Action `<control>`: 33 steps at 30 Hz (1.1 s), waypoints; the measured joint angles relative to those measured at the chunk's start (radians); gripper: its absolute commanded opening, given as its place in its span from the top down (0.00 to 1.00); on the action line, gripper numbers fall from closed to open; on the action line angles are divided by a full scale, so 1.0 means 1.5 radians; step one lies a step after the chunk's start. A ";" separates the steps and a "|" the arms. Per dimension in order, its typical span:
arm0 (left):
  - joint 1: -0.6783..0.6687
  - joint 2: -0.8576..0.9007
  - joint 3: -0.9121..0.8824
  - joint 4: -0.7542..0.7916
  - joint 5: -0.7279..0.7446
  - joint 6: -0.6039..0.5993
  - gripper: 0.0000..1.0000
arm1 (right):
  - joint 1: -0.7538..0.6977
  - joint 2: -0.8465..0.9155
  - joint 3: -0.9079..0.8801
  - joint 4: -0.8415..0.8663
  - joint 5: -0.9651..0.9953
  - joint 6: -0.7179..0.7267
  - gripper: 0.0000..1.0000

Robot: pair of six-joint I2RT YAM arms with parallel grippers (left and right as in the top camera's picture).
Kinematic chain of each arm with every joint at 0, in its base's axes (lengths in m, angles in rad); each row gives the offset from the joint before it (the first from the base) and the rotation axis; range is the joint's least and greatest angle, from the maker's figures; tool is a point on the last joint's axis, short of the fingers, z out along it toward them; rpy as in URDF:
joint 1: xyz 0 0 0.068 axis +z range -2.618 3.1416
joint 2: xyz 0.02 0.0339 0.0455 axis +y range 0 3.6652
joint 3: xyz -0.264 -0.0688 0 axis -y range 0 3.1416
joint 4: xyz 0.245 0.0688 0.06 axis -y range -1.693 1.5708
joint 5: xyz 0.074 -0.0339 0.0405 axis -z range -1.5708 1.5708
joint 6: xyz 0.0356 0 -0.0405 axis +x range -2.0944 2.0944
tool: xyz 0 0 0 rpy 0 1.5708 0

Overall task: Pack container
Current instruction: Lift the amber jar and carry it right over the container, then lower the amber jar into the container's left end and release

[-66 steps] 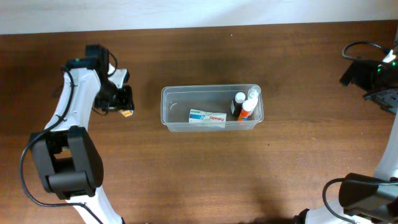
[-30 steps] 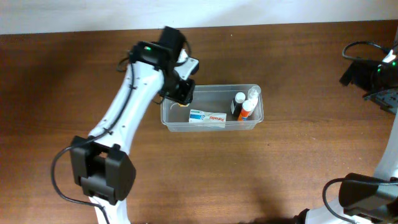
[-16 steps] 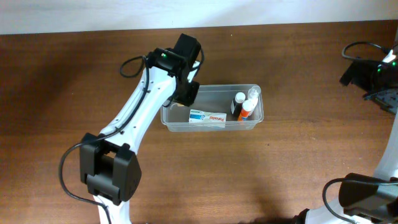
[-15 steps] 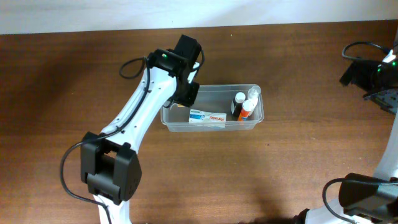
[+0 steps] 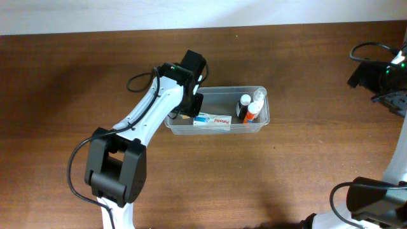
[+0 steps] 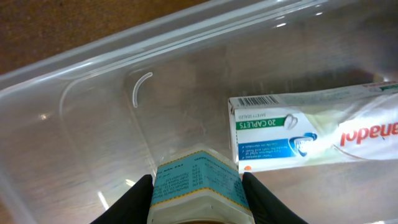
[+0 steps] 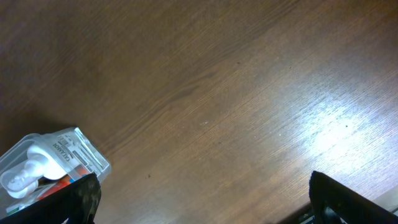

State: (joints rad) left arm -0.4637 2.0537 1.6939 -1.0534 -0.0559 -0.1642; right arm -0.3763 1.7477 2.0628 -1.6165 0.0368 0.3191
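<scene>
The clear plastic container (image 5: 216, 90) stands mid-table. In it lie a white Panadol box (image 5: 213, 119) and three small bottles, one dark (image 5: 243, 105), one white and one orange with a white cap (image 5: 254, 109), at its right end. My left gripper (image 5: 189, 109) reaches into the container's left end. In the left wrist view it (image 6: 198, 202) is shut on a small white bottle with a blue label (image 6: 198, 183), held just above the container floor (image 6: 112, 124) beside the Panadol box (image 6: 311, 137). My right gripper (image 7: 205, 208) is open and empty over bare table.
The right arm (image 5: 386, 73) rests at the far right edge with cables. The right end of the clear container with its bottles shows by the right gripper's left finger.
My left arm carried the blue-labelled bottle from the left of the table rightward to the container's left end. The right arm has not moved.
</scene>
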 measured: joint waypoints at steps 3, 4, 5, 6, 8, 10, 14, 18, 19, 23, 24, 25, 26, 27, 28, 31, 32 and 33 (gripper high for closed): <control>0.000 0.000 -0.014 0.014 0.000 -0.010 0.65 | 0.000 0.000 0.000 0.000 0.000 0.000 0.02; 0.000 0.000 -0.019 0.019 0.000 -0.014 0.65 | 0.000 0.000 0.000 0.000 0.000 0.000 0.02; 0.000 0.000 -0.024 0.026 0.000 -0.019 0.65 | 0.000 0.000 0.000 0.000 0.000 0.000 0.02; 0.000 0.000 -0.030 0.033 0.000 -0.026 0.65 | 0.000 0.000 0.000 0.000 0.000 0.000 0.02; 0.000 0.000 -0.041 0.049 0.000 -0.039 0.65 | 0.000 0.000 0.000 0.000 0.000 0.000 0.02; 0.000 0.000 -0.054 0.066 0.000 -0.049 0.65 | 0.000 0.000 0.000 0.000 0.000 0.000 0.02; 0.000 0.000 -0.078 0.082 0.000 -0.063 0.65 | 0.000 0.000 0.000 0.000 0.000 0.000 0.02; 0.000 0.000 -0.083 0.093 0.000 -0.072 0.65 | 0.000 0.000 0.000 0.000 0.000 0.000 0.01; 0.000 0.000 -0.085 0.097 0.000 -0.074 0.65 | 0.000 0.000 0.000 0.000 0.000 0.000 0.02; 0.000 0.000 -0.090 0.098 0.000 -0.080 0.65 | 0.000 0.000 0.000 0.000 0.000 0.000 0.02; 0.000 0.000 -0.090 0.098 0.000 -0.081 0.64 | 0.000 0.000 0.000 0.000 0.000 0.000 0.02; 0.000 0.000 -0.090 0.099 0.000 -0.081 0.64 | 0.000 0.000 0.000 0.000 0.000 -0.001 0.02; 0.000 0.000 -0.090 0.099 0.000 -0.081 0.65 | 0.000 0.000 0.000 0.000 0.000 0.000 0.02; 0.000 0.000 -0.090 0.100 0.000 -0.083 0.64 | 0.000 0.000 0.000 0.000 0.000 0.000 0.02; 0.000 0.000 -0.090 0.100 0.000 -0.083 0.64 | 0.000 0.000 0.000 0.000 0.000 0.000 0.02; 0.000 0.000 -0.090 0.100 0.000 -0.083 0.64 | 0.000 0.000 0.000 0.000 0.000 0.000 0.02; 0.000 0.000 -0.090 0.100 0.000 -0.083 0.64 | 0.000 0.000 0.000 0.000 0.000 0.000 0.02; 0.000 0.000 -0.090 0.100 0.000 -0.083 0.64 | 0.000 0.000 0.000 0.000 0.000 0.000 0.02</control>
State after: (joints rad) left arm -0.4637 2.0537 1.5593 -0.9035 -0.0559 -0.2890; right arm -0.3763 1.7477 2.0628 -1.6165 0.0368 0.3191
